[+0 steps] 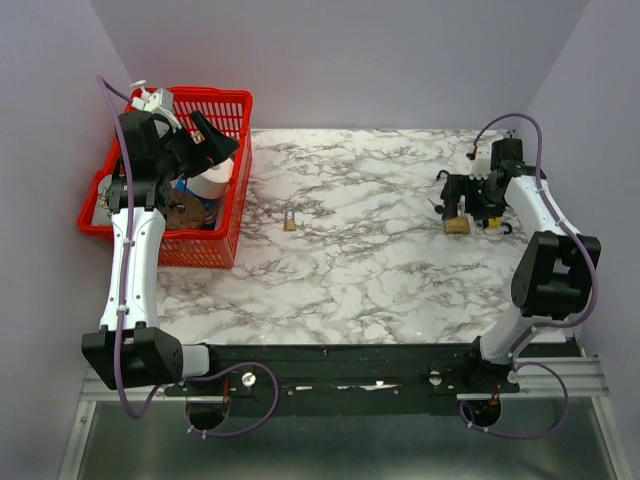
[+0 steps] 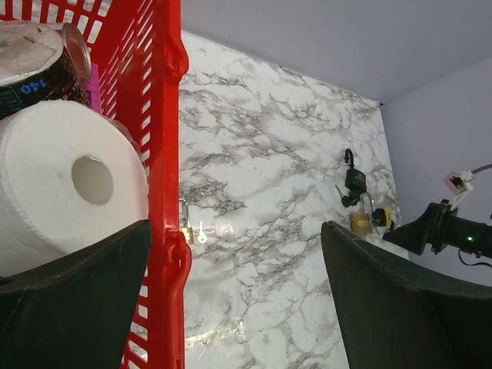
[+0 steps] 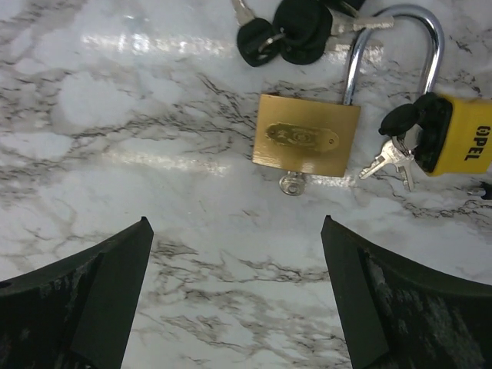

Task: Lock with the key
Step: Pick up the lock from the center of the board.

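A brass padlock (image 3: pixel 307 144) lies flat on the marble table with a small silver key (image 3: pixel 292 184) in its keyhole and its steel shackle (image 3: pixel 400 31) raised. It also shows in the top view (image 1: pixel 457 225) and the left wrist view (image 2: pixel 360 222). My right gripper (image 3: pixel 234 254) is open and empty, hovering just short of that lock; in the top view it is at the far right (image 1: pixel 452 196). A smaller brass padlock (image 1: pixel 290 221) with a key (image 2: pixel 201 235) beside it lies mid-table. My left gripper (image 1: pixel 212 140) is open and empty above the red basket's right wall (image 2: pixel 165 154).
A yellow padlock (image 3: pixel 460 144) with a bunch of silver keys (image 3: pixel 388 163) touches the brass lock's shackle. Black-headed keys (image 3: pixel 284 34) lie beyond it. The red basket (image 1: pixel 225 100) at far left holds a toilet roll (image 2: pixel 69 177) and a can (image 2: pixel 38 69).
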Controlling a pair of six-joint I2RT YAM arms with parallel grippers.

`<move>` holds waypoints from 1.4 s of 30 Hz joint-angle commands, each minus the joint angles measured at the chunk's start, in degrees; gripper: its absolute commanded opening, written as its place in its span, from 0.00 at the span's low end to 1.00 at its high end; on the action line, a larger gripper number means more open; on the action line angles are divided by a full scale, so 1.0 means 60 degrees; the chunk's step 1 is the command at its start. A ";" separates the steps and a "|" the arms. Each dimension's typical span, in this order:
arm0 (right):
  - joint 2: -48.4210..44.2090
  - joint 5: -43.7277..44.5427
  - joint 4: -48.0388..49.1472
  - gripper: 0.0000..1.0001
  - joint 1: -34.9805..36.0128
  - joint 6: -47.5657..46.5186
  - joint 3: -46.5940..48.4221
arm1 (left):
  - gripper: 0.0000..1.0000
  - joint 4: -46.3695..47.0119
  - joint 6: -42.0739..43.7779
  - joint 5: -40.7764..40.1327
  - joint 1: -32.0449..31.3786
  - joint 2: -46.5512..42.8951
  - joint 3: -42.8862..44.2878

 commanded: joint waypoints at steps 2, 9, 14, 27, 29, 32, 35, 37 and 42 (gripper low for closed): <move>0.0933 0.1093 -0.0393 1.00 -0.0395 -0.0789 0.0126 | 0.99 0.0120 -0.0133 0.0154 -0.0033 0.0137 0.0276; 0.1929 0.1607 0.0149 1.00 -0.0396 -0.0671 0.0360 | 0.99 0.0105 -0.0133 0.0154 -0.0033 0.0211 0.0364; 0.2457 0.1461 0.0165 1.00 -0.0396 -0.0466 0.0756 | 0.99 0.0149 -0.0191 0.0110 -0.0033 0.0240 0.0335; 0.2970 0.1783 0.0311 1.00 -0.0088 -0.0114 0.1195 | 0.99 0.0296 -0.0469 0.0096 -0.0033 0.0475 0.0174; 0.3072 0.1973 0.0238 1.00 -0.0015 -0.0100 0.1268 | 0.99 0.0296 -0.0470 0.0110 -0.0048 0.0489 0.0188; 0.3364 0.2120 -0.0083 1.00 0.0073 -0.0056 0.1678 | 0.99 0.0281 -0.0499 0.0096 -0.0033 0.0533 0.0203; 0.3541 0.2208 -0.0362 0.98 0.0102 -0.0027 0.1957 | 0.99 0.0267 -0.0499 0.0096 -0.0033 0.0519 0.0189; 0.3600 0.2266 -0.0465 0.98 0.0146 -0.0026 0.2016 | 0.99 0.0252 -0.0484 0.0096 -0.0033 0.0548 0.0145; 0.3922 0.1916 -0.0948 0.97 0.0161 0.0207 0.2061 | 0.99 0.0237 -0.0469 0.0052 -0.0048 0.0533 0.0057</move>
